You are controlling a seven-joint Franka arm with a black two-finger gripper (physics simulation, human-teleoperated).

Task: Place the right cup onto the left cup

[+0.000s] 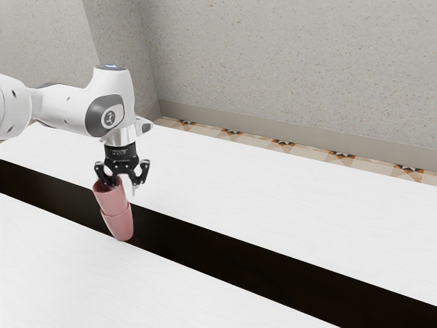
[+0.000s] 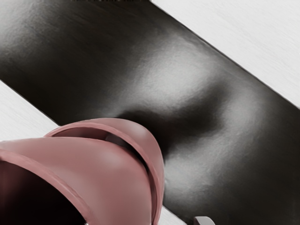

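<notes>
the pincer (image 1: 123,188) is released; the upper pink cup (image 1: 111,199) sits tilted inside the lower cup (image 1: 121,226)

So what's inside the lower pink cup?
The upper cup, its base hidden. A dark gap shows beside it, inside the lower cup; anything deeper is covered.

Pink cup (image 2: 93,164) partly in 2nd pink cup (image 2: 145,136), w/ dk strip (image 2: 70,56) btwn white surfaces (image 2: 276,42) beyond.
</notes>
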